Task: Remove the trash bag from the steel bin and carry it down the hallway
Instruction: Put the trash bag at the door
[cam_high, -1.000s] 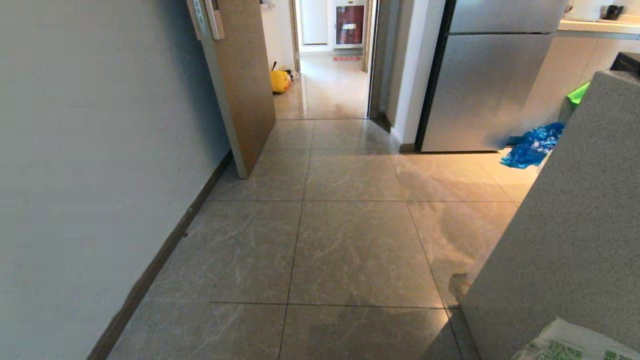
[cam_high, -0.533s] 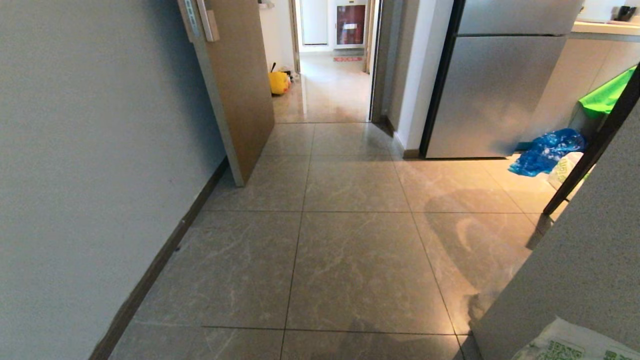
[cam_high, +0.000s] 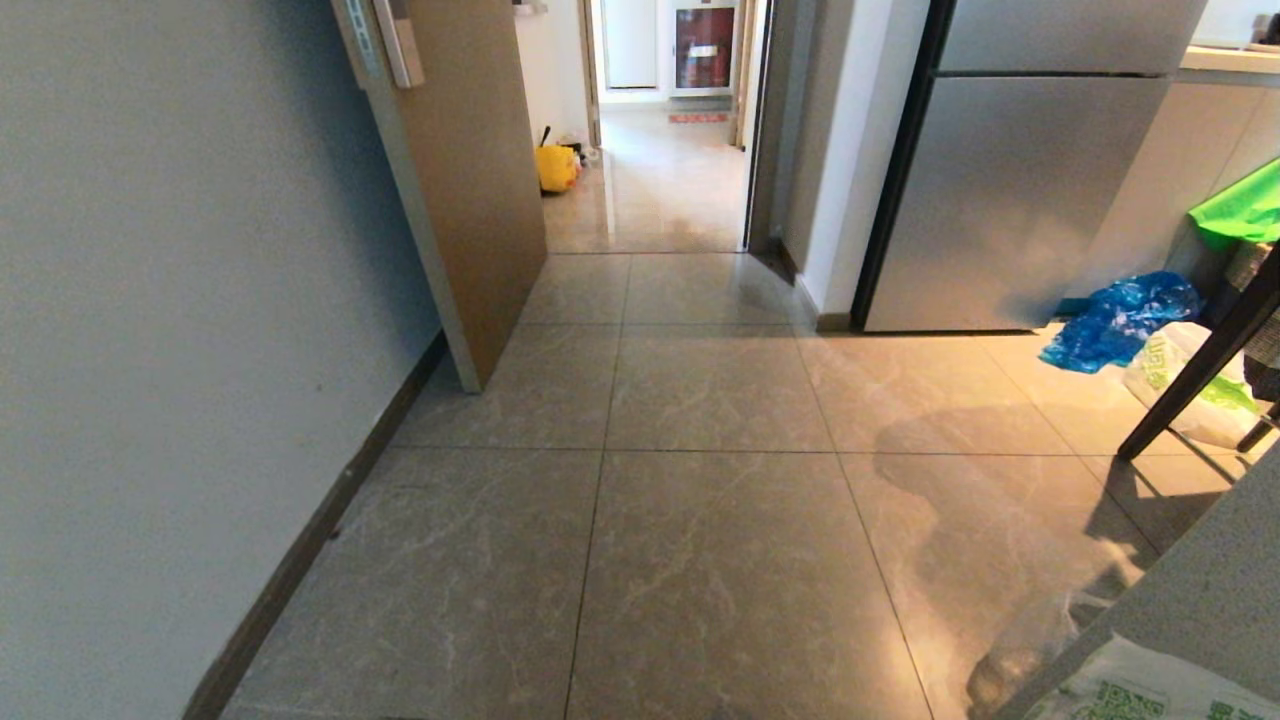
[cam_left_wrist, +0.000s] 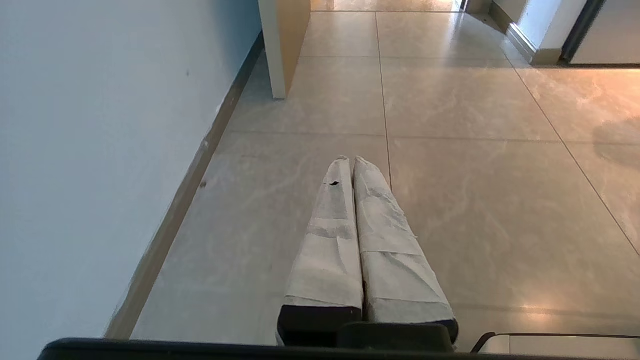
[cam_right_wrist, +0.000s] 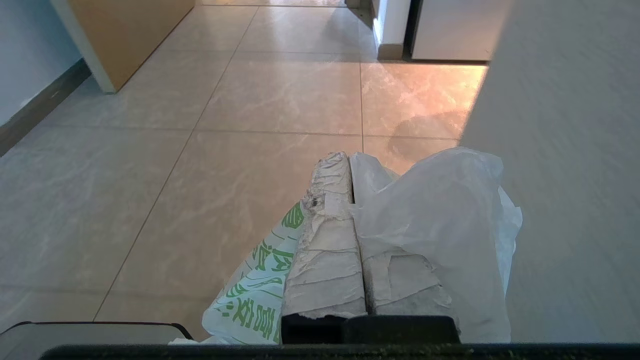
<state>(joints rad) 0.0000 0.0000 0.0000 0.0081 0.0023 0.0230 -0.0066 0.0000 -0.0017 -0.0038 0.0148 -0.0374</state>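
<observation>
Right wrist view shows the right gripper (cam_right_wrist: 350, 165) with its tape-wrapped jaws pinching the thin crinkly white trash bag (cam_right_wrist: 430, 210) printed with green characters, its plastic bunched over one finger and hanging below centre frame. The left gripper (cam_left_wrist: 350, 161) has its jaws pressed together on nothing, low centre in its own view. Beyond lies the glossy beige-grey tiled hallway (cam_high: 700, 540), an open wooden door (cam_high: 470, 190) upper left, a grey speckled wall corner (cam_right_wrist: 575, 150) close on the right. Driving well likely means keeping the pinch firm and steering clear of that corner.
</observation>
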